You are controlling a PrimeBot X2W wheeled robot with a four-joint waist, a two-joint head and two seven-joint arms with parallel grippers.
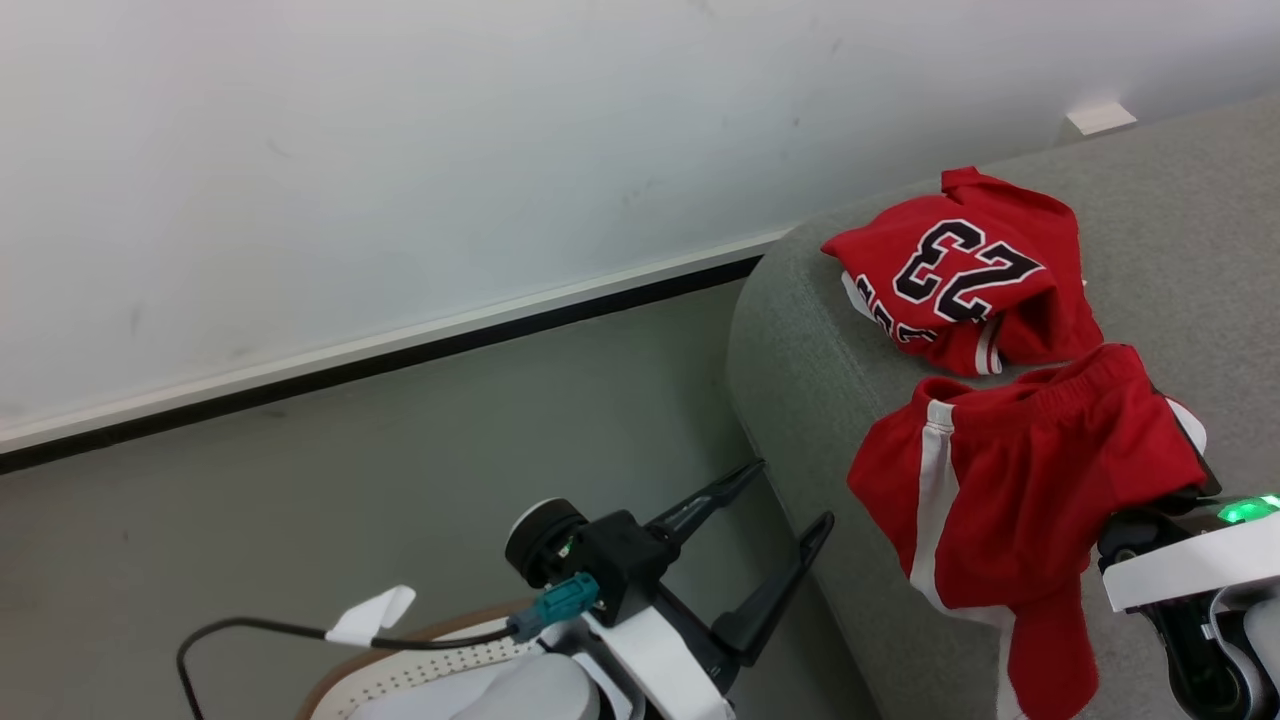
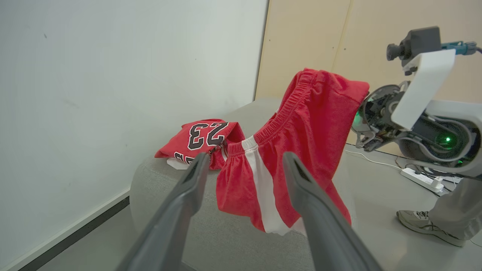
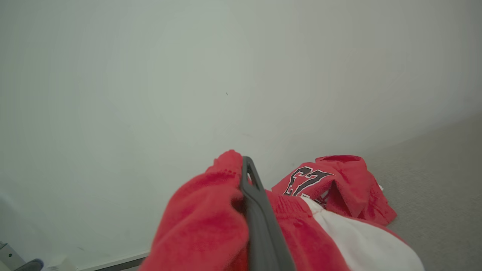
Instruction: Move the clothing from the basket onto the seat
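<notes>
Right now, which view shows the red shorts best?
Left wrist view: the red shorts hang almost whole, waistband and white stripe clear. Head view: red shorts run off the bottom edge. Right wrist view: red shorts bunched up close.

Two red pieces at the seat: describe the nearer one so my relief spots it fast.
Find the grey seat by the white wall. At its rounded end, the shorts hang from my right gripper. They have a gathered waistband and white side stripe; the jersey behind shows 23.
</notes>
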